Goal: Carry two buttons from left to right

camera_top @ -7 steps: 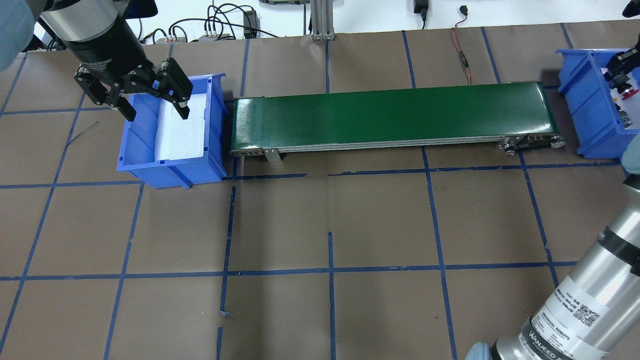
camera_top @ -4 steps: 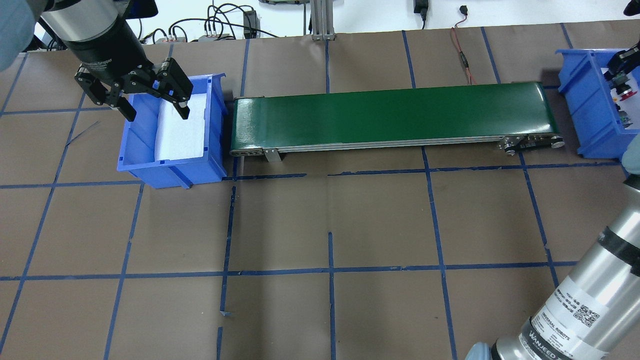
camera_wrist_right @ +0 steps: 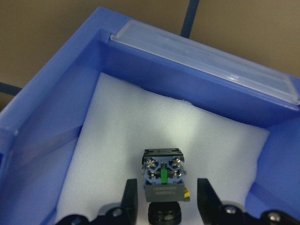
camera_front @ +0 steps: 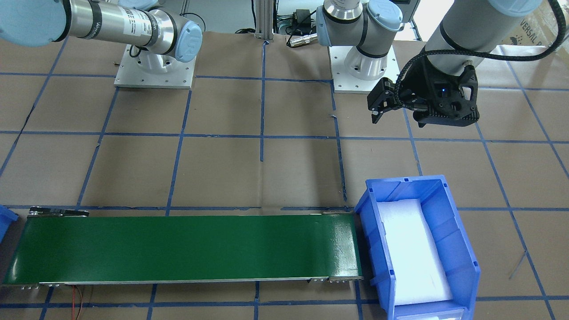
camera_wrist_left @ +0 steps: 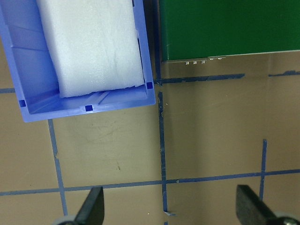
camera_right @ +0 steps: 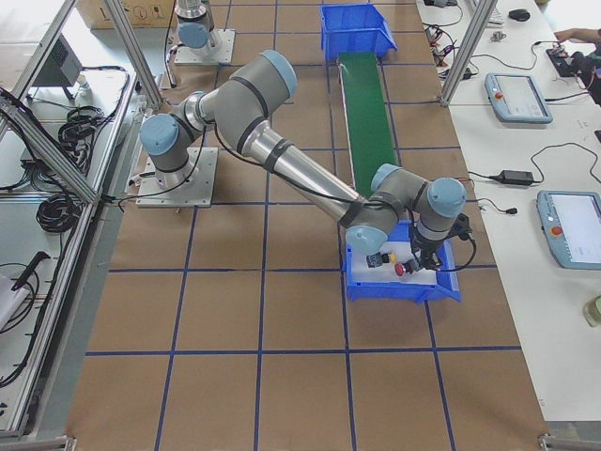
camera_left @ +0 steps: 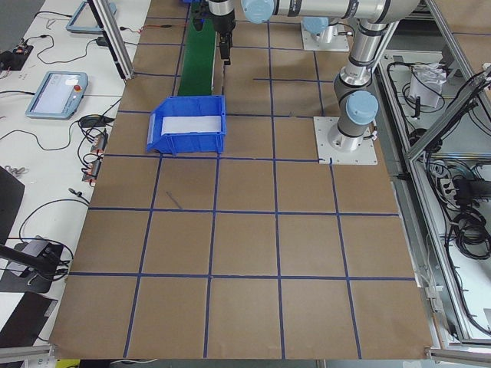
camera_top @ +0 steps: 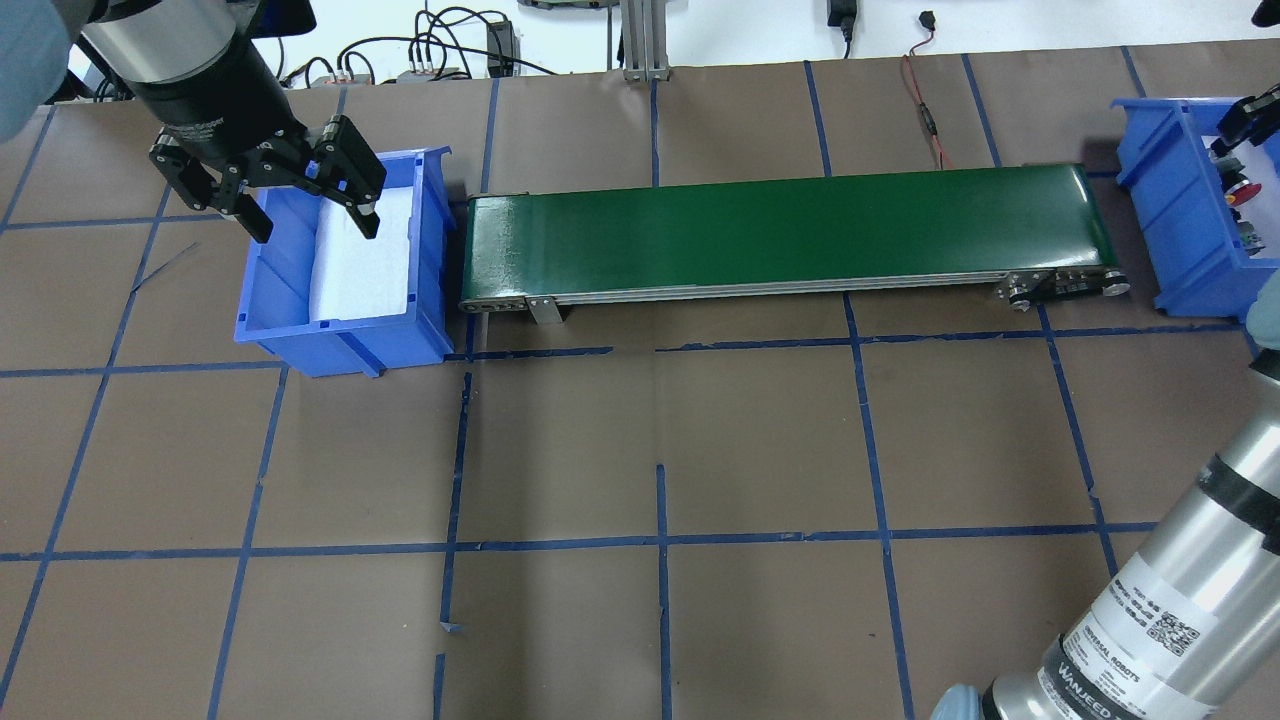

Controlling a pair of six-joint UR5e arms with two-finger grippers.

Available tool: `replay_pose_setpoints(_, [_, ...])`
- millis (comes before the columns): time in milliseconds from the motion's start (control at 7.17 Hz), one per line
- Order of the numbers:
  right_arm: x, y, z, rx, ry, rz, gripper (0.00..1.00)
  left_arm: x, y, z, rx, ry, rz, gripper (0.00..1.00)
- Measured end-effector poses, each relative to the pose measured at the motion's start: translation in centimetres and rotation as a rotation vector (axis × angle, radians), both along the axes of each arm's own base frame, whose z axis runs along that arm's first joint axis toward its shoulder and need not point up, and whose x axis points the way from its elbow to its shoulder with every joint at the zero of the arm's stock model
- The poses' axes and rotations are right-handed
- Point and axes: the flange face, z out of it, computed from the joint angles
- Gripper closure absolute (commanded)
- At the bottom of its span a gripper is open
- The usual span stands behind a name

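Both buttons [camera_right: 402,270] rest on foam [camera_wrist_right: 117,140] in the right bin [camera_top: 1160,200], one button [camera_wrist_right: 163,176] between the right gripper's [camera_wrist_right: 167,183] parted, empty jaws. Rising straight up, jaws wide, should avoid tipping it. Left gripper [camera_top: 315,228] hangs open, empty, near the left bin [camera_top: 262,300].

- Blue bin [camera_front: 458,242]: glossy plastic.
- Foam liner [camera_front: 411,249]: matt white.
- Conveyor belt [camera_top: 780,225]: smooth green, slight sheen.
- Table cover [camera_top: 760,440]: matt brown paper.
- Button [camera_wrist_right: 163,174]: plastic body, metal screws.

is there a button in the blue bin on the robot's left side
No, the left blue bin holds only a white foam pad, and nothing lies on the pad.
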Motion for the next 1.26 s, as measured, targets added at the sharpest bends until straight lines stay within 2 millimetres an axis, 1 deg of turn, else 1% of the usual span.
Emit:
replay_pose_setpoints(140, [0.6,0.9,3.3,0.002,-0.001,0.002,0.42,0.0,0.0,0.0,0.0,0.0,0.0,0.0])
replay_pose_setpoints(279, [2.0,2.3,7.8,0.005,-0.003,0.006,0.39,0.0,0.0,0.0,-0.001,0.0,0.0,0.0])
replay_pose_setpoints(419, [4.6,3.3,11.7,0.006,-0.004,0.027,0.35,0.0,0.0,0.0,-0.001,0.0,0.0,0.0])
replay_pose_setpoints(558, [9.4,3.5,14.9,0.001,-0.002,0.071,0.29,0.0,0.0,0.1,-0.001,0.0,-0.001,0.0])
replay_pose_setpoints(698, [16.4,3.6,17.5,-0.006,-0.005,0.105,0.24,0.0,0.0,0.1,-0.001,0.001,-0.001,0.0])
replay_pose_setpoints(837, [24.2,4.5,19.3,-0.01,-0.019,0.083,0.17,0.0,0.0,0.0,0.0,0.0,0.0,0.0])
replay_pose_setpoints(977, [31.4,6.6,21.0,-0.014,-0.038,0.029,0.04,0.0,0.0,0.0,0.0,0.001,0.0,0.0])
replay_pose_setpoints(1116, [37.3,9.3,22.3,-0.015,-0.054,-0.016,0.01,0.0,0.0,0.0,0.0,0.001,0.0,0.0])
replay_pose_setpoints(1256, [41.6,12.8,23.5,0.003,-0.068,-0.056,0.0,0.0,0.0,0.0,0.0,0.001,0.001,0.0])
